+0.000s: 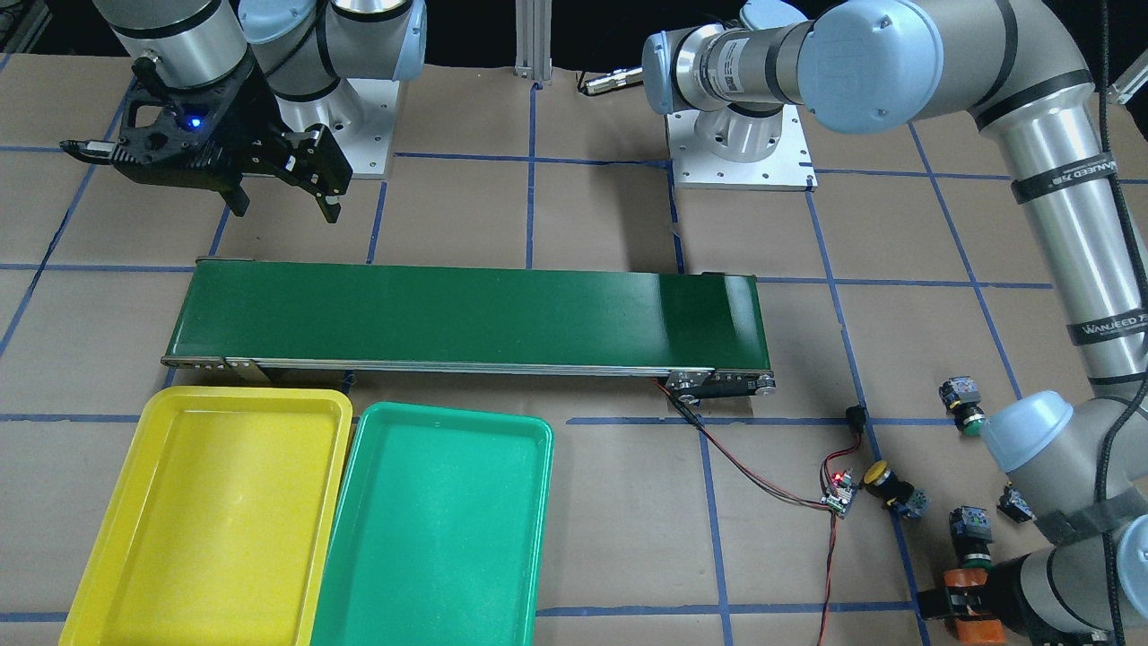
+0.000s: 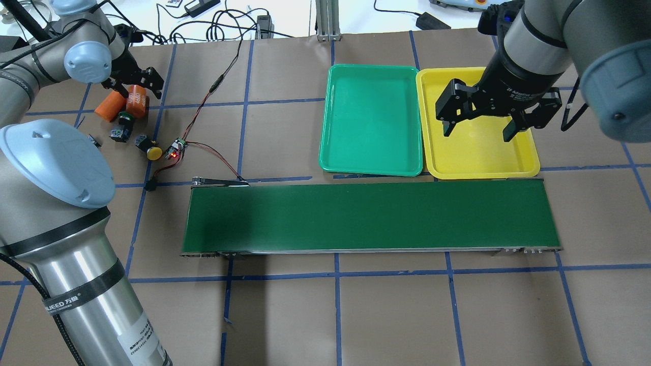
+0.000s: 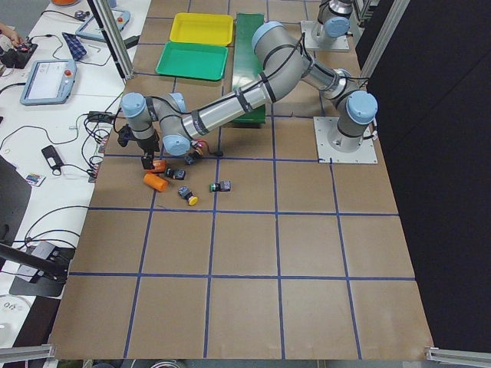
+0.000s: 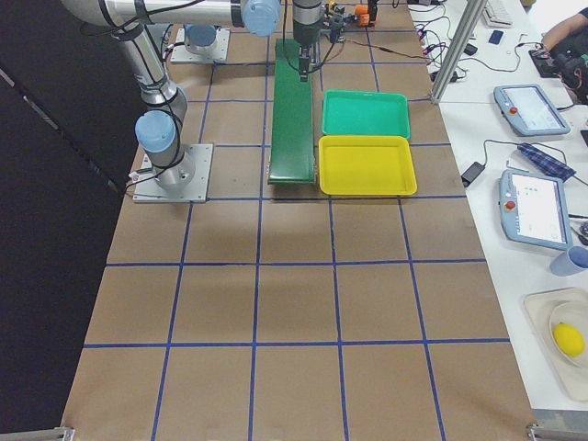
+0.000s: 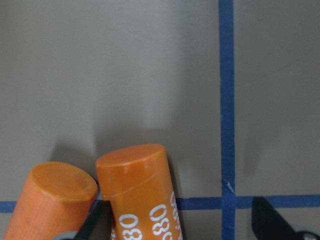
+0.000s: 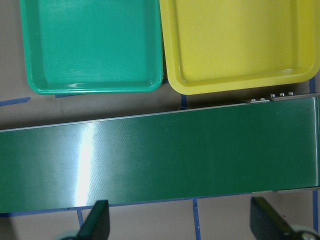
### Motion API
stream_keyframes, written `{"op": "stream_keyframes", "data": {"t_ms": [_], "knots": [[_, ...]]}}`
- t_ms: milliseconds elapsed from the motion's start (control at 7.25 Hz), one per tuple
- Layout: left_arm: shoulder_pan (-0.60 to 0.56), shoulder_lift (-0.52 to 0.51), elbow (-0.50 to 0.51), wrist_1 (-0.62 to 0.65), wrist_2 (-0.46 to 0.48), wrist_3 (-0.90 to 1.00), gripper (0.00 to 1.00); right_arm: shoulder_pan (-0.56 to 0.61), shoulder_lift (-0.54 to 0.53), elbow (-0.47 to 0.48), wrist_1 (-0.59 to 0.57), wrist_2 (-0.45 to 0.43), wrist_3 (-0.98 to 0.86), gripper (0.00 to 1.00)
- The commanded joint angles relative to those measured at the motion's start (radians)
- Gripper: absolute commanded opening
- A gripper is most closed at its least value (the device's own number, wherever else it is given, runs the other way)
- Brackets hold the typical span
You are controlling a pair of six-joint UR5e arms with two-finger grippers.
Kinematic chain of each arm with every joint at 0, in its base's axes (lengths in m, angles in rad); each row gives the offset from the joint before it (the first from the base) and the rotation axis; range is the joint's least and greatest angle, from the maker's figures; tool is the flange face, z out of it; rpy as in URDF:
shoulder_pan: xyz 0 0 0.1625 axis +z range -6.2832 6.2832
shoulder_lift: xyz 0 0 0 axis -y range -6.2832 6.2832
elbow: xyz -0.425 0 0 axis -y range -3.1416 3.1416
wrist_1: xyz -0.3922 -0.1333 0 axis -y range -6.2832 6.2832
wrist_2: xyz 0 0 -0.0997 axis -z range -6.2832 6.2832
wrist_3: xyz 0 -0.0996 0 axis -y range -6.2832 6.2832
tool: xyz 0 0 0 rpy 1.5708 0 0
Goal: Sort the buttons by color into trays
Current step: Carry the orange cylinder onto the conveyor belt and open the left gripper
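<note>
Left tool [image 5: 182, 220]: released, jaws spread low over the tabletop [image 5: 125, 75], a lying orange cylinder [image 5: 140, 190] between them, just beside one finger. A second orange cylinder [image 5: 55, 195] lies alongside.

Right tool [image 2: 478, 133]: released, hovering above the conveyor belt [image 1: 466, 314].

Buttons lie near the left tool, well apart from the yellow tray [image 1: 215, 520] and green tray [image 1: 430, 529]: yellow-capped button [image 1: 883, 482], green-capped button [image 1: 962, 402], second green-capped button [image 1: 971, 531], and a fourth button [image 1: 1013, 505] mostly hidden, cap colour undeterminable.
</note>
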Motion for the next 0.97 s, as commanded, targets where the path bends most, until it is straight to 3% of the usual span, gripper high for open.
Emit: {"op": "stream_keyframes", "data": {"t_ms": [0, 276, 552, 828], "knots": [[0.0, -0.005, -0.015, -0.004, -0.006, 0.003, 0.58, 0.0, -0.002, -0.001, 0.001, -0.003, 0.0, 1.0], [-0.006, 0.018, -0.021, -0.035, -0.003, 0.003, 0.06, 0.0, -0.017, -0.001, 0.004, -0.003, 0.003, 1.0], [-0.026, 0.102, -0.03, -0.207, -0.024, -0.038, 0.0, -0.009, -0.017, 0.008, 0.008, -0.032, 0.0, 1.0], [-0.104, 0.278, -0.168, -0.303, -0.061, -0.082, 0.0, -0.015, -0.025, 0.019, 0.017, -0.043, 0.003, 1.0]]}}
